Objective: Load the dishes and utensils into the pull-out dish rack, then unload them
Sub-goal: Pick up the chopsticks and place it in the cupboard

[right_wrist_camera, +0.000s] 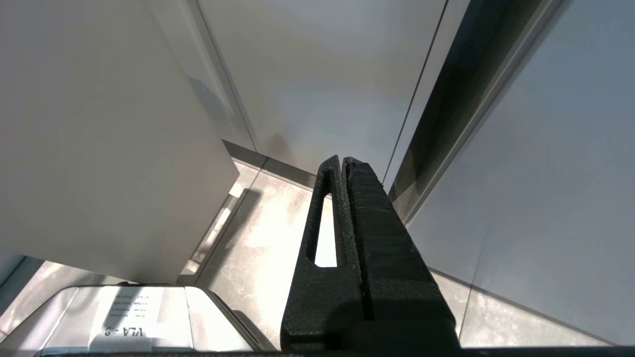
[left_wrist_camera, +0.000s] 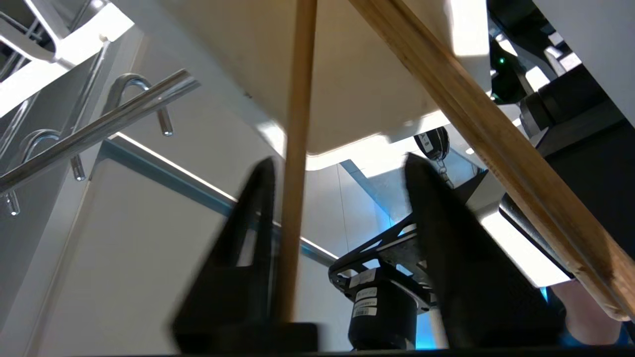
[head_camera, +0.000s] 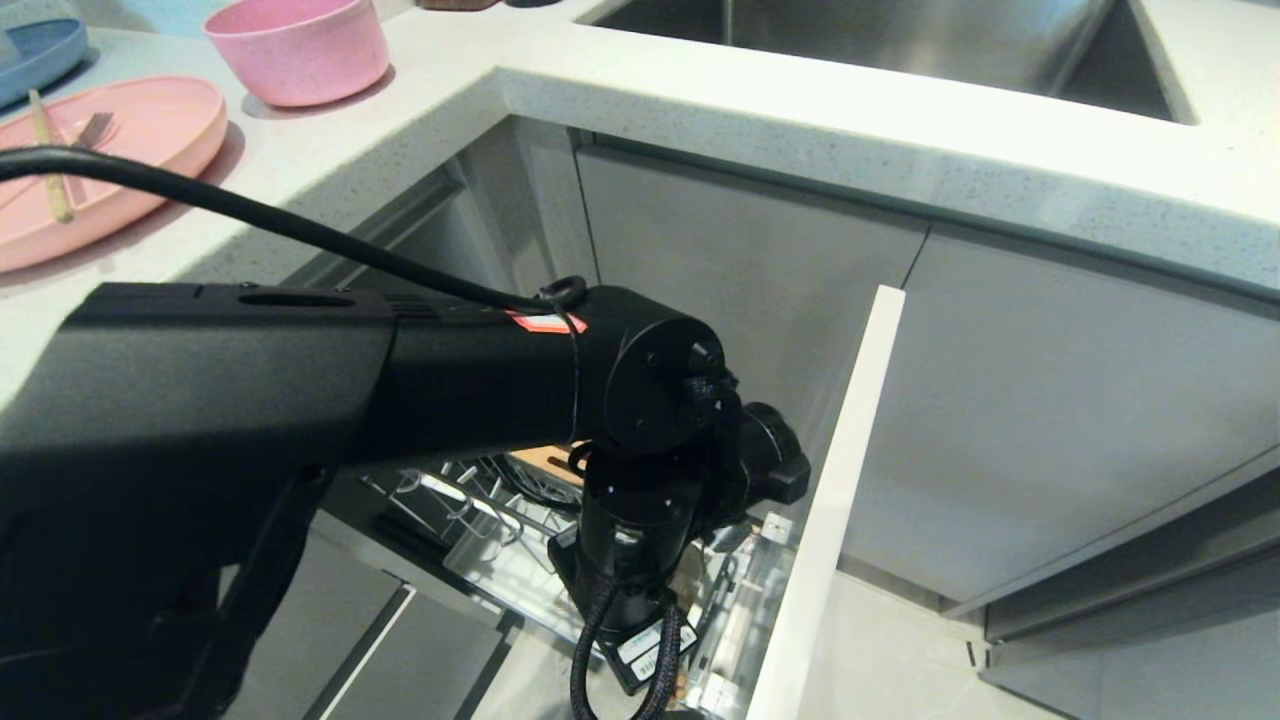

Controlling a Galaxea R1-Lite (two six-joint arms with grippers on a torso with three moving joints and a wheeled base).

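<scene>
Speckled white counter [head_camera: 760, 100] overhangs chrome wire pull-out dish rack [head_camera: 470, 520]. Left tool [left_wrist_camera: 342, 178] stands parted around one thin wooden chopstick [left_wrist_camera: 297, 148], apparently releasing it upright; right tool [right_wrist_camera: 345, 161] closed, parked.

The plate [head_camera: 150, 140] lies on the counter [head_camera: 800, 130] in the upper left of the head view. A fork [head_camera: 92, 128] and one chopstick [head_camera: 48, 155] lie on the plate. The bowl [head_camera: 298, 48] stands just behind the plate. The sink [head_camera: 880, 45] is at the top right. The left arm [head_camera: 400, 380] reaches across the middle. Below it, in the lower middle, is the pull-out dish rack [head_camera: 480, 530], under the counter.
</scene>
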